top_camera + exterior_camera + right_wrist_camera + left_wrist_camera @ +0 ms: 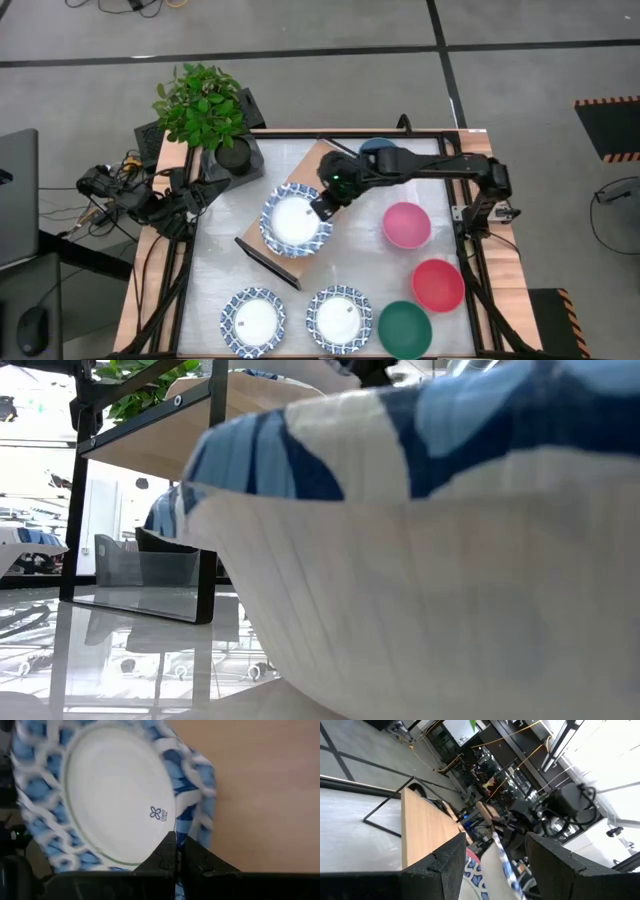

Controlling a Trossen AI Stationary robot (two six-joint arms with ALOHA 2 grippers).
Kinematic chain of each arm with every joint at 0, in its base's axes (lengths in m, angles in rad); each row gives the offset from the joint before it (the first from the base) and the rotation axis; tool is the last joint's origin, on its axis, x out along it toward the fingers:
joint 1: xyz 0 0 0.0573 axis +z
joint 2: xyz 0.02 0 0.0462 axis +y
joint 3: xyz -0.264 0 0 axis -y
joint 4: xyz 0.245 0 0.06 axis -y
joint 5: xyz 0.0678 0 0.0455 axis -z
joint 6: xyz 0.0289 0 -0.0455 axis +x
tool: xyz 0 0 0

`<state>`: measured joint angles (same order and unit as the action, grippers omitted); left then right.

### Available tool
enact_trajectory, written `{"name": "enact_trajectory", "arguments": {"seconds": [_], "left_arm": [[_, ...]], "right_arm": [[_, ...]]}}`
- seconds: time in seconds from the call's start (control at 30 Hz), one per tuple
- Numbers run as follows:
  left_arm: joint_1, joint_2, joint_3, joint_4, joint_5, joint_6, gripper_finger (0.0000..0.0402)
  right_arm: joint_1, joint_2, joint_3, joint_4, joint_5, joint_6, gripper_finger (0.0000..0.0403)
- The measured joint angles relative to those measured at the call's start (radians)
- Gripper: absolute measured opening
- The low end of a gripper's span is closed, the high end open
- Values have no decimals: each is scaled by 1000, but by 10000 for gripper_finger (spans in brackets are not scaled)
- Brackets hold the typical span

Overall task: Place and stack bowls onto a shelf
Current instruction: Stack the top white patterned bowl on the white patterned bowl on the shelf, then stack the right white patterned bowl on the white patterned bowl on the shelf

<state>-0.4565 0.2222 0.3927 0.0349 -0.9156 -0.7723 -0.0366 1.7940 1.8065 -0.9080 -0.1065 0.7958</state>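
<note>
My right gripper (322,207) (178,851) reaches from the table's right over the light-wood shelf (300,180) and is shut on a white dish with a blue patterned rim (296,222) above the shelf's near end. A slate blue bowl (377,147) sits at the shelf's far end, half hidden by the arm. Pink (406,224), red (437,284) and teal (404,328) bowls and two patterned dishes (253,320) (339,318) stand on the table. My left gripper (205,192) (496,840) waits open at the left. My right gripper pinches the dish's patterned rim (196,827) between its two fingers, one finger (167,851) on the inner side and one on the outer, coming from the table's right. The dish looks tilted in the left wrist view. Whether its base touches the shelf board, I cannot tell.
A leafy plant (200,105) and a black pot (236,155) stand at the far left corner beside the shelf. A patterned dish (430,550) fills the low view close to the camera. Cables (110,185) lie off the left edge.
</note>
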Motion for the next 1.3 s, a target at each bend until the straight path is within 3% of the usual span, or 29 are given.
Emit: {"name": "enact_trajectory", "arguments": {"seconds": [0.4, 0.97, 1.13, 1.3], "left_arm": [[0, 0, 0, 0, -7, 0, 190], [0, 0, 0, 0, -7, 1, 190], [0, 0, 0, 0, -7, 1, 190], [0, 0, 0, 0, -7, 1, 190]], "right_arm": [[-6, 64, 58, -66, 1, -45, 38], [-5, 60, 58, -33, -5, -72, 165], [-13, 29, 58, -52, -6, -65, 180], [21, -31, 58, -191, 0, -44, 179]]}}
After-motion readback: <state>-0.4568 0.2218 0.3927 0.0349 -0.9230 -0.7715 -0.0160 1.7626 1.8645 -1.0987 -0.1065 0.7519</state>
